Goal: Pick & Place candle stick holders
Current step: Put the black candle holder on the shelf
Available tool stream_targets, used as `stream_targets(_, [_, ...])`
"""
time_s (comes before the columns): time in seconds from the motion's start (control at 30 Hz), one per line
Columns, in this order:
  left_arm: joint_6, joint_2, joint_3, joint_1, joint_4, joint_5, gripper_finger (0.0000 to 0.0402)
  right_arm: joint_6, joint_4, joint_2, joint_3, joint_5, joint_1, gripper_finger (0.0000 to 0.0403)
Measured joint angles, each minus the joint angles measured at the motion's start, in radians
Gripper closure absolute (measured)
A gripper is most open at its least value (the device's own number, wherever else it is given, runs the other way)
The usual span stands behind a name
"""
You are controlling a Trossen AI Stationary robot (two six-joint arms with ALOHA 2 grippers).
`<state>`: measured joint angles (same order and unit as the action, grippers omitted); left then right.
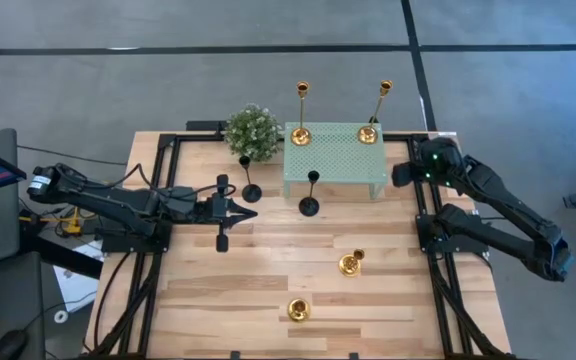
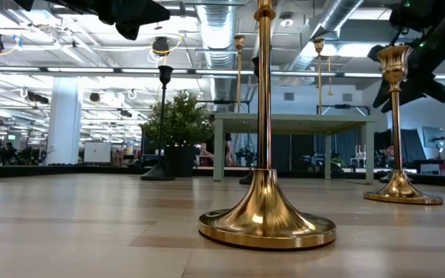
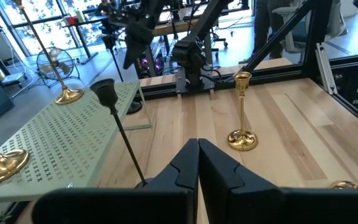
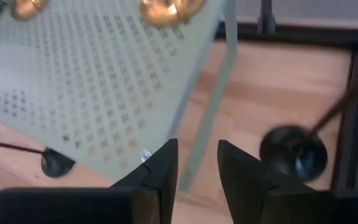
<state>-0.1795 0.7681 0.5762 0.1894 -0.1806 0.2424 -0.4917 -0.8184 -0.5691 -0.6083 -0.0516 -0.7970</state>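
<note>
A light wooden table (image 1: 268, 300) is being shared by two dark arms and a scatter of candle stick holders. The mint green perforated stand (image 1: 336, 160) is set at the table's far edge, with the round green plant (image 1: 252, 131) just beside it. Two tall gold holders (image 1: 301, 135) (image 1: 368, 134) are being carried on the stand's far side, both upright. Three black holders are standing on the wood: one (image 1: 252, 193) in front of the plant, another at the stand's near edge, the third by the stand's right end. Two short gold holders (image 1: 350, 264) (image 1: 299, 310) are placed nearer the front, well apart from the stand. The left gripper (image 1: 251, 212) is being held above the wood near the black holder by the plant, its fingers pressed together on nothing. The right gripper (image 4: 197, 162) is poised just to the right of the stand, its fingers slightly spread and empty.
</note>
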Motion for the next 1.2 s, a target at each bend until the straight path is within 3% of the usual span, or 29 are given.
stream_targets(0.37, [0.000,0.000,0.000,0.000,0.000,0.000,0.0392,-0.004,-0.123,-0.001,0.000,-0.035,0.010,0.0317])
stream_targets(0.6, [0.000,0.000,0.000,0.000,0.000,0.000,0.0392,0.026,-0.136,-0.001,0.000,-0.210,0.009,0.0264])
stream_targets(0.87, [0.000,0.000,0.000,0.000,0.000,0.000,0.0392,-0.014,-0.024,-0.010,0.000,-0.255,0.009,0.0183])
stream_targets(1.2, [0.000,0.000,0.000,0.000,0.000,0.000,0.0392,0.001,0.036,-0.104,0.000,-0.390,0.009,0.0181])
